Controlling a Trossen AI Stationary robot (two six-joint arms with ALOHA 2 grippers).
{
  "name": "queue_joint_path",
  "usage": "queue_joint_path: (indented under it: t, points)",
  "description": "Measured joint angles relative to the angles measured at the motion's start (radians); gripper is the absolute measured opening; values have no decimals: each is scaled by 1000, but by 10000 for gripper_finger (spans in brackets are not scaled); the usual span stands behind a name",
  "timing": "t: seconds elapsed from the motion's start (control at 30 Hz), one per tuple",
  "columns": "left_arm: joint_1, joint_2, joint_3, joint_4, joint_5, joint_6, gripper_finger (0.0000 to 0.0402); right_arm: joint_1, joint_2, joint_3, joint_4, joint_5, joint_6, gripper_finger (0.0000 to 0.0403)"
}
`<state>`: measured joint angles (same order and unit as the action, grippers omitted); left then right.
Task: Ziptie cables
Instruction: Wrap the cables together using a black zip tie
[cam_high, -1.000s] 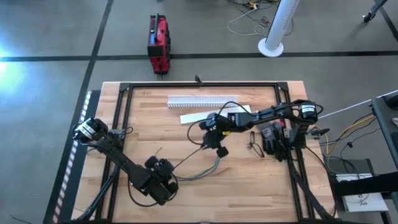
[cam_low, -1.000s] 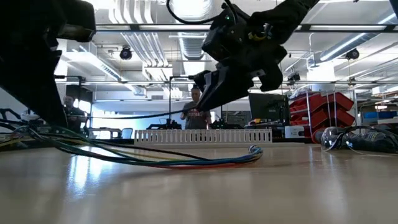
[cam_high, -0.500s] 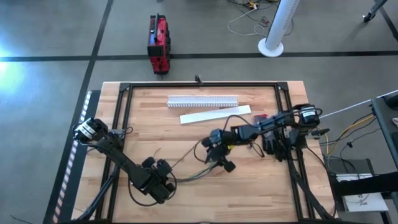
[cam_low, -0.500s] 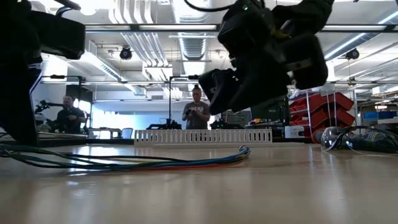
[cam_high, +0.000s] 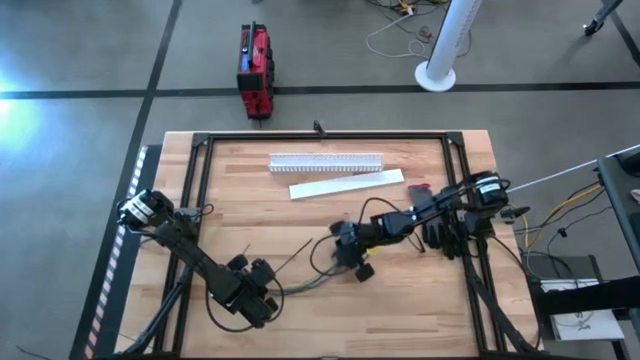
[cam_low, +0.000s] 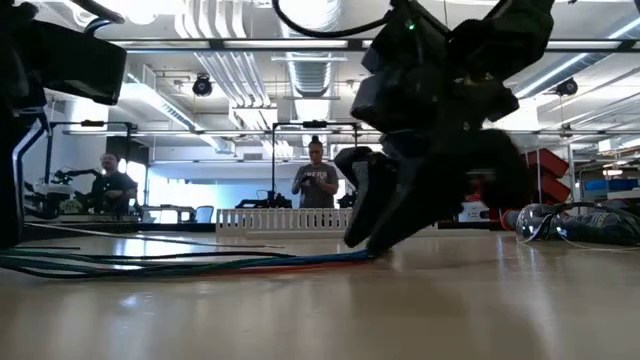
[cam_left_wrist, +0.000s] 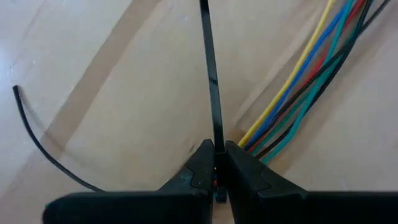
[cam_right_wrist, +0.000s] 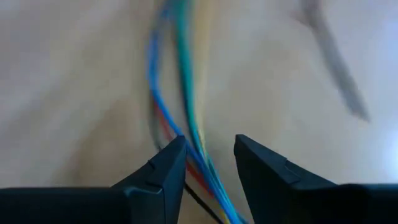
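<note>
Cables run between the open right end effector; left end effector pinches a ziptie

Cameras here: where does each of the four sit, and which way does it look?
High: overhead, straight down on both arms and the wooden table.
Low: table height, level toward the right gripper.
Left wrist: behind the left gripper, pinching a zip tie.
Right wrist: behind the open right gripper.
All share the coloured cables.
</note>
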<state>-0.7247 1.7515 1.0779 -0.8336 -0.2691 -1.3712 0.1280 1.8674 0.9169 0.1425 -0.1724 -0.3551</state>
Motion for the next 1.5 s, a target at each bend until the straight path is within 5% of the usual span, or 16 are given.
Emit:
queue_joint_path:
  t: [0.37,0.6,0.87,1.2,1.5]
  points:
    - [-15,2,0,41,0,-18,9,-54,-36,3,0,79,10,68]
    - [-15,2,0,41,-8,-18,9,-82,-15,12,196,185,-59,23]
    - [-16,2,-2,46,-9,-30,9,-92,61,114,-146,171,-27,2]
    - [-16,3,-2,48,-10,-27,9,-9,-26,177,-563,151,127,1]
    - [-16,3,-3,50,-11,-29,9,-42,-59,148,-332,327,13,0]
